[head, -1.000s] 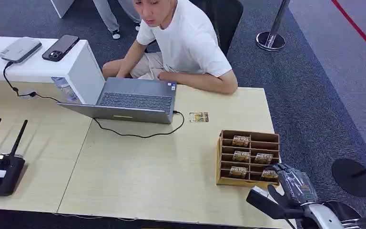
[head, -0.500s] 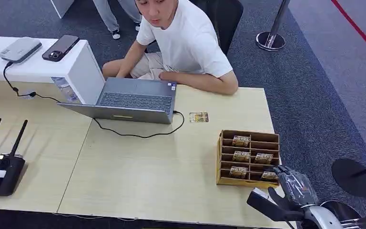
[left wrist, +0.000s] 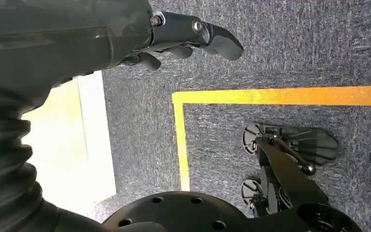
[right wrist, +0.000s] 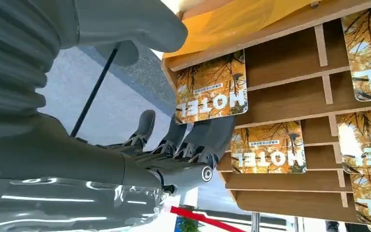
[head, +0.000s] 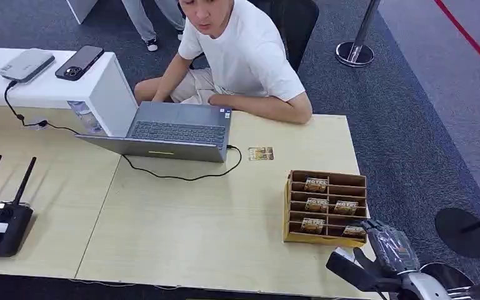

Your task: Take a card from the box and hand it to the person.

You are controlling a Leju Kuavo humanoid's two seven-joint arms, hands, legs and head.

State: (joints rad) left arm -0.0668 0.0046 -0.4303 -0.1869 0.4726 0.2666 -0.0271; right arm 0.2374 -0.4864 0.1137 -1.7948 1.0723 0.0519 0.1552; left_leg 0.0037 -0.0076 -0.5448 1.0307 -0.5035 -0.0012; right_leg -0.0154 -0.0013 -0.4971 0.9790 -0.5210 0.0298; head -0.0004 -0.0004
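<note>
Wooden card box (head: 325, 207) sits on the worktop (head: 212, 219); the right hand (head: 392, 247) has slipped slightly back from its near corner, fingers apart and empty beside a hotel card (right wrist: 211, 88), so no grasp yet.

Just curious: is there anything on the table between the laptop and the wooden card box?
In the head view, one loose card and the black cable lie between the laptop and the box; otherwise bare tabletop.

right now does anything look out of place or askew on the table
One card lies loose on the table, apart from the box, near the laptop, while the other cards sit in the box's slots. Nothing looks spilled or damaged.
</note>
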